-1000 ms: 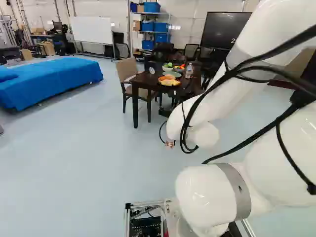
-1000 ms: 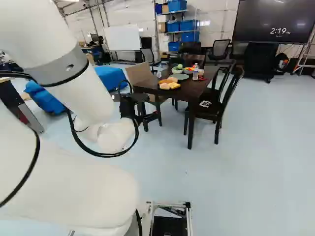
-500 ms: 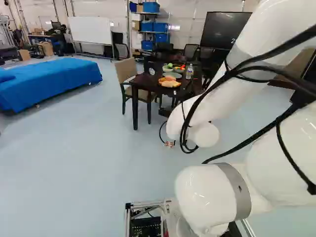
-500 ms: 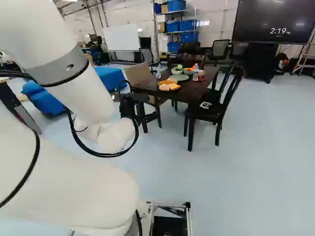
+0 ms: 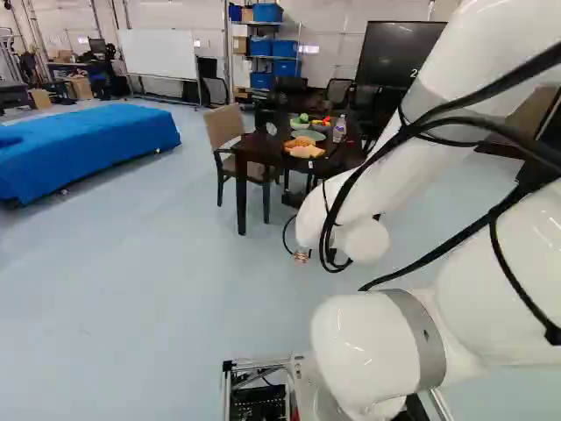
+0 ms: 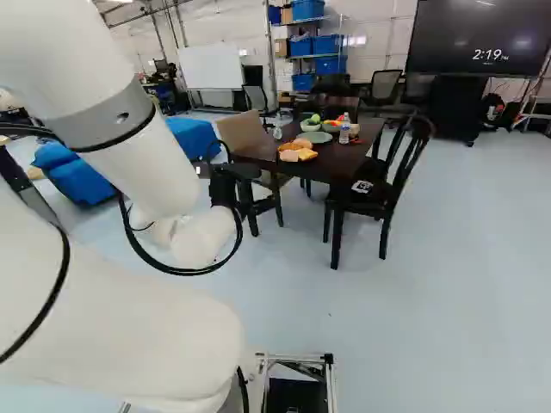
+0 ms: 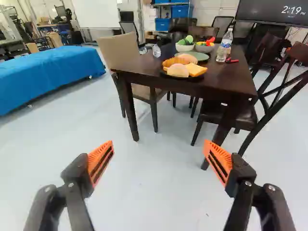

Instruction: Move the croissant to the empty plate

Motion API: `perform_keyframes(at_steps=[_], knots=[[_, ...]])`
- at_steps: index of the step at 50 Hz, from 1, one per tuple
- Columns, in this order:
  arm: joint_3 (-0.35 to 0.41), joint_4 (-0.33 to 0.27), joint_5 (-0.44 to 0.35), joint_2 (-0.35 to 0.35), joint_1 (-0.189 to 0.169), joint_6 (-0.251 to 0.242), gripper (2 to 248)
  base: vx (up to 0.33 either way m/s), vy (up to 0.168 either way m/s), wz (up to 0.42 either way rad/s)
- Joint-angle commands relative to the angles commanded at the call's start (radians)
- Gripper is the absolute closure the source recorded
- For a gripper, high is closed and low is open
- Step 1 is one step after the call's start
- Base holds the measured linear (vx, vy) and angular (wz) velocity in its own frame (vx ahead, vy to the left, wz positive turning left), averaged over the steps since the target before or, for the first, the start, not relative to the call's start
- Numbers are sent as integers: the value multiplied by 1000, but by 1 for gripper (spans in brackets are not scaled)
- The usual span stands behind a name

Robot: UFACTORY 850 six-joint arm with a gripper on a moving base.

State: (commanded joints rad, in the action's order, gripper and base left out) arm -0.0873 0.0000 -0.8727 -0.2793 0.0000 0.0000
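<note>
At the right base view's upper centre, the curved golden-brown croissant lies on a round black plate, well ahead of the orange-padded black gripper, its fingers wide open.

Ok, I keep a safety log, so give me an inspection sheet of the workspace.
Surface: dark table; spills, nothing seen.
Job's things: breads crowd a dark plate, apparently including the croissant; bread partly hides the green plate behind.
Clutter: green-filled bowl, colourful-filled bowl, bottle, small red item.
Gripper: open, nothing between its fingers.
Cables: black cable loops beside the arm; snags, nothing seen.
Surroundings: tan chair and dark chair by the table; blue cover beyond.
</note>
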Motion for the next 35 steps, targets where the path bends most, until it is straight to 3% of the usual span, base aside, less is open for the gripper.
perform_keyframes(at_steps=[35], knots=[[0,0,0,0,0,0,3,93,57,-16]])
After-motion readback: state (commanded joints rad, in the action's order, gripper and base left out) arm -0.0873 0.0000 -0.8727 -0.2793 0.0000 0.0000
